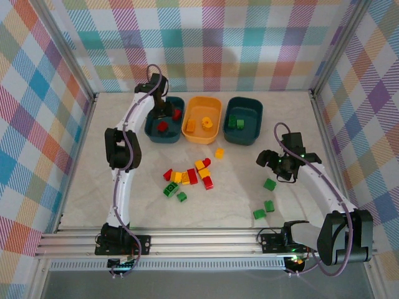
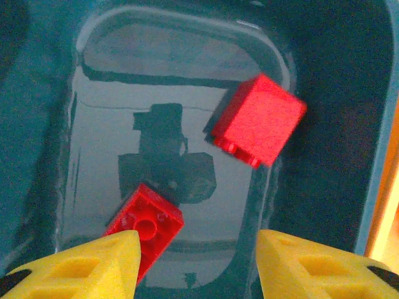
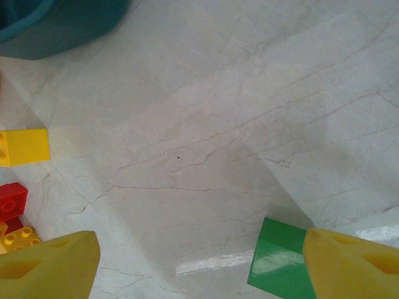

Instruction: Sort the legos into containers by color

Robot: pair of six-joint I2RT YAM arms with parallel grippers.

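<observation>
Left gripper [image 2: 196, 255] parted, empty, over two glossy red bricks [image 2: 259, 118] in the smooth teal tub [image 2: 336, 62]; right gripper [image 3: 199, 252] spread wide, blocky green brick [image 3: 277, 258] by its finger, lower right.

The table [image 1: 84, 187] has a pale top, like cream stone, with thin dark lines and cracks running over it, and light shines off it in one spot. Three walls stand round it. The back wall [image 1: 206, 43], the left wall [image 1: 31, 124] and the right wall [image 1: 374, 93] are all covered in checks of pink, blue, yellow, green and purple. A grey metal left post [image 1: 68, 56] stands in the back left corner and a right post [image 1: 336, 53] in the back right corner. A long silver rail [image 1: 206, 240] lies along the near edge of the table
</observation>
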